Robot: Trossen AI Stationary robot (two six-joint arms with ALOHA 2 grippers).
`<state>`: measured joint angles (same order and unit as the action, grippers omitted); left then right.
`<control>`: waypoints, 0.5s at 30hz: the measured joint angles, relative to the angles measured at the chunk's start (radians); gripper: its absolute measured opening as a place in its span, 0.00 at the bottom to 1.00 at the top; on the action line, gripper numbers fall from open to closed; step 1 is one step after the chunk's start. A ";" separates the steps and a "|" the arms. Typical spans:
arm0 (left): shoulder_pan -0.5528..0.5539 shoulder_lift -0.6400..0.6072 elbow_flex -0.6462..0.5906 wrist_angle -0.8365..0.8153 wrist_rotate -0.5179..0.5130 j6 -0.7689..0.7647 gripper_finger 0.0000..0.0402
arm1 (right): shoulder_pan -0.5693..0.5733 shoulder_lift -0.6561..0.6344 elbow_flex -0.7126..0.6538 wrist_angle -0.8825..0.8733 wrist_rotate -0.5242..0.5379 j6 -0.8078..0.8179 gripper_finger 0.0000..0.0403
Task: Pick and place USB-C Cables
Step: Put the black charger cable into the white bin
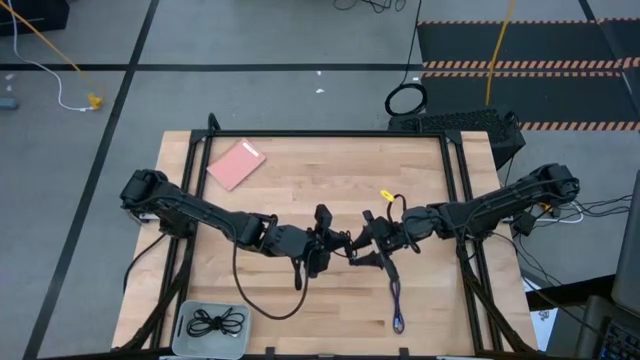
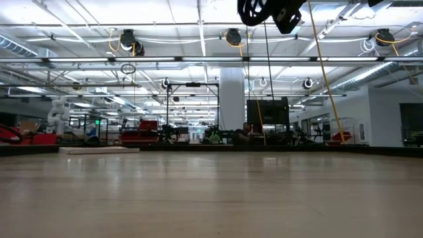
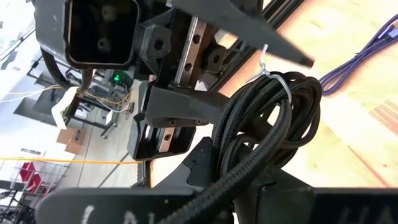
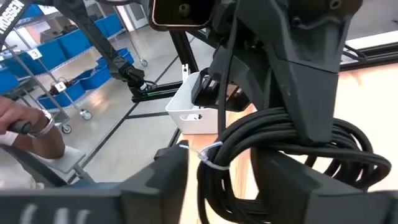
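Near the table's (image 1: 300, 165) front left corner we see a white tray (image 1: 183, 331) holding one black cable (image 1: 216, 322). At mid-table, our left claw (image 1: 322, 243) clamps a coiled black cable (image 4: 292, 152) while our right claw opens. A purple cable (image 1: 395, 296) lies toward the front edge.
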<state>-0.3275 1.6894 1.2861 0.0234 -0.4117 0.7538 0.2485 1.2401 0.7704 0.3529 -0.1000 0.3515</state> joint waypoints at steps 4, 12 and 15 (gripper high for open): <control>-0.004 0.000 0.000 0.000 -0.012 -0.003 0.09 | 0.000 -0.016 0.000 -0.015 0.001 0.011 0.53; -0.017 -0.002 0.000 0.000 -0.035 -0.006 0.10 | 0.000 -0.071 0.000 -0.072 0.005 0.023 0.65; -0.026 -0.003 0.000 -0.010 -0.042 -0.004 0.10 | -0.003 -0.095 0.000 -0.102 0.022 0.022 0.66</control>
<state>-0.3532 1.6867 1.2859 0.0136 -0.4538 0.7502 0.2459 1.1451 0.7705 0.2504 -0.0783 0.3737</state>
